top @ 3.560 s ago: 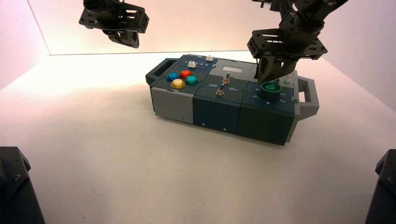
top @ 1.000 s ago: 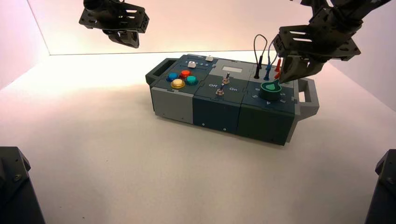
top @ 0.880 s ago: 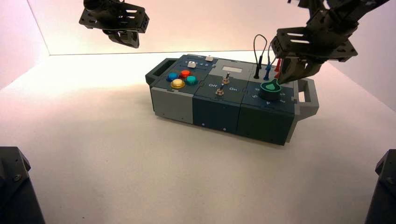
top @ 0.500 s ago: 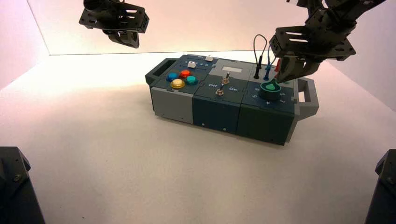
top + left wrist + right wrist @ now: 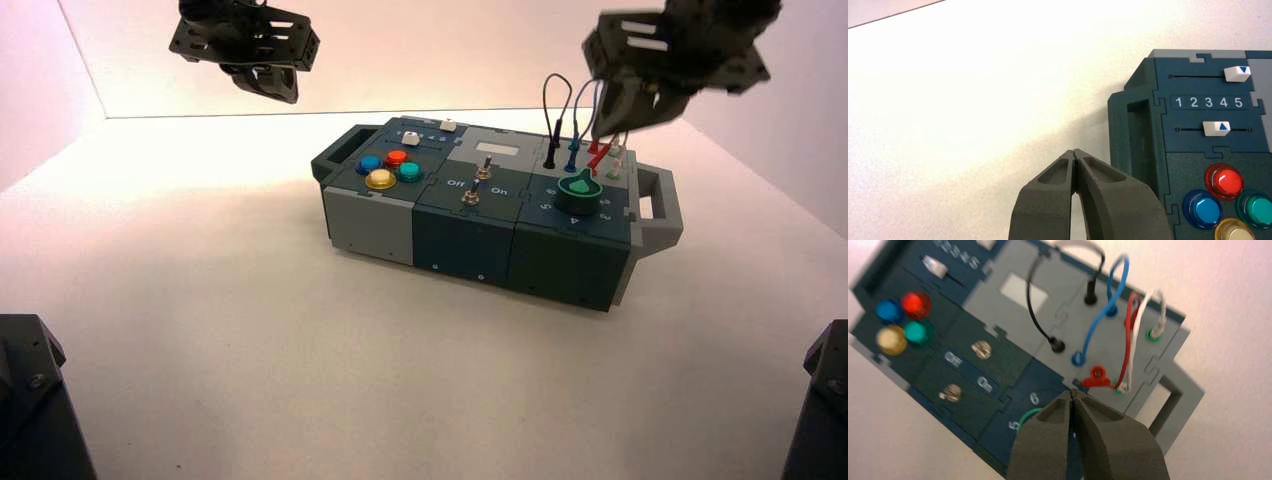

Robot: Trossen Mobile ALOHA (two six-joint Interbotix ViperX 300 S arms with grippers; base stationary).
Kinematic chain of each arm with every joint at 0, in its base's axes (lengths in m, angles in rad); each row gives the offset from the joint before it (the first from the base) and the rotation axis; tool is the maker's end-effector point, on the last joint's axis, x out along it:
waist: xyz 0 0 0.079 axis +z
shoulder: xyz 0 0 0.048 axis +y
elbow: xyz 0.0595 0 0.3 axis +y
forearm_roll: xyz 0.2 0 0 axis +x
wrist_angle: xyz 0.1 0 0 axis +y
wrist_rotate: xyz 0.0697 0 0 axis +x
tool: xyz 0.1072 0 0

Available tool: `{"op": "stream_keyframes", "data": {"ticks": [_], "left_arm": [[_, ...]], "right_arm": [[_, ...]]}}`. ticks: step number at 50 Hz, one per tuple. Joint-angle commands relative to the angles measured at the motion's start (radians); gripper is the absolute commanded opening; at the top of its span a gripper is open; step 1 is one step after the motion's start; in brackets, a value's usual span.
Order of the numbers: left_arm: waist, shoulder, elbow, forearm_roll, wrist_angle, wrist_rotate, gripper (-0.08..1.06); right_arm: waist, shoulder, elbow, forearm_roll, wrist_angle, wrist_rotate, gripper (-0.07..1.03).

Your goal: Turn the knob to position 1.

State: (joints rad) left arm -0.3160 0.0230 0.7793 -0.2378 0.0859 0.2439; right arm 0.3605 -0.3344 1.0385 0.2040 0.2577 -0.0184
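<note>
Hovering above the box [image 5: 470,215] — pale table [image 5: 300,350] beneath — the right gripper [image 5: 1073,407].

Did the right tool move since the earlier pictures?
Yes: the right tool rose away from the knob, and now hangs above the red plugs.

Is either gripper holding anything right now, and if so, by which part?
Nothing is held: the right gripper hovers above the box, and the left gripper is parked left of it.
</note>
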Motion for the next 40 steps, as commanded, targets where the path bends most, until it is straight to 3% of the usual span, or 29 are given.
{"op": "stream_keyframes", "data": {"ticks": [1,15,30,40], "left_arm": [[-0.002,-0.018,-0.026,0.0,-0.009,0.0,-0.03],[0.0,-0.055,0.008,-0.002,-0.071,-0.003,-0.03],[0.017,-0.063,0.017,-0.002,-0.087,-0.002,-0.03],[0.018,-0.06,0.017,-0.002,-0.091,-0.002,-0.03]], "right_arm": [[-0.003,-0.038,-0.041,-0.002,0.009,-0.002,-0.02],[-0.006,-0.043,-0.095,-0.031,-0.017,-0.012,-0.02],[-0.135,-0.049,-0.115,-0.072,-0.044,-0.015,-0.02],[-0.147,-0.046,-0.095,-0.101,-0.106,-0.015,-0.02]]}}
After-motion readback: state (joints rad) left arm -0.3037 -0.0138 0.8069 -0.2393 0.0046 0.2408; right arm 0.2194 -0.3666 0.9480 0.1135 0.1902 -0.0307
